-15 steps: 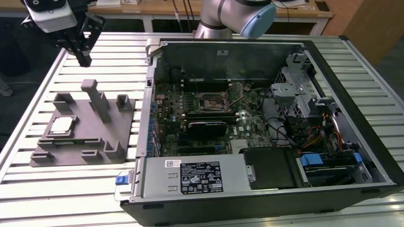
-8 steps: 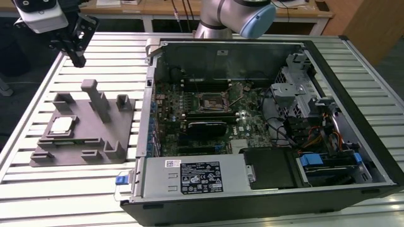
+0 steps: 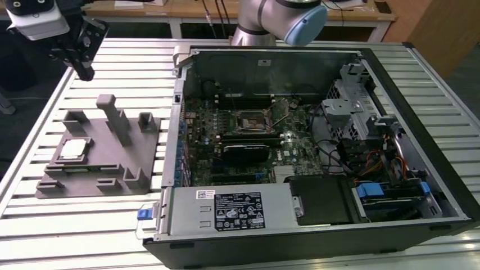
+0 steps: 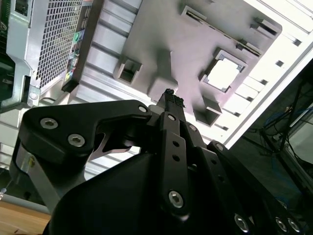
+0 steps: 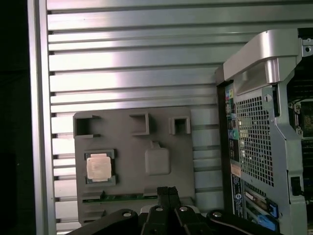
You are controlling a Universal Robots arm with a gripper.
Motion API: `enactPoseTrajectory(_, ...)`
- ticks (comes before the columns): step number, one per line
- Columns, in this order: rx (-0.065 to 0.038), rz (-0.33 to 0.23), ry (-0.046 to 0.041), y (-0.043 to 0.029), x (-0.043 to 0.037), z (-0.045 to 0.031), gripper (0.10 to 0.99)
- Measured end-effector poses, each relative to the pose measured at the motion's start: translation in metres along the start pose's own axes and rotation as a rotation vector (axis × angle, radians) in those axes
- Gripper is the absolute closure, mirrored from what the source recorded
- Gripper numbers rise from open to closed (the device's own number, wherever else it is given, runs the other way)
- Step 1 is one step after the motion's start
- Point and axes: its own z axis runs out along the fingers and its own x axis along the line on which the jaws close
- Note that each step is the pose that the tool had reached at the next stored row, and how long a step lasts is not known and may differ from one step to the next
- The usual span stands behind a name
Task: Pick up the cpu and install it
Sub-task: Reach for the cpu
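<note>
At the exterior view's left, the black two-fingered pincer [image 3: 84, 72] hangs above the slatted aluminium bench [image 3: 135, 56]. Its fingers are pressed together and hold nothing, and both wrist views show the tips meeting with no gap. The cpu, a small flat square chip with a pale silver-white metal top [image 3: 73, 148], lies at about 6 o'clock from the pincer in the exterior view, well apart from it and lower down. It sits face up in a shallow pocket of the large grey plastic fixture with raised blocks and slots [image 3: 112, 166]. Being square, the chip has no long axis, and its edges run in line with the fixture's own edges. The tall grey blocks stand at about 2 o'clock from the chip, between it and the case.

Further right lies the open black and silver computer case [image 3: 300, 247]. The square metal-framed socket [image 3: 251, 119] on its green board is at about 3 o'clock from the chip, well apart.

The pocket walls hide the chip's edges and underside. I cannot tell whether the socket's frame is open, and the arm is cut off at the exterior view's upper edge.
</note>
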Motion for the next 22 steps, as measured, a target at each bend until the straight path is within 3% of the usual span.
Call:
enactPoseTrajectory(11,0.0,0.0,0.0001,-0.0015,0.0173,0.0022,0.98)
enactPoseTrajectory(22,0.0,0.0,0.0,-0.0027,0.0281,0.0128,0.98)
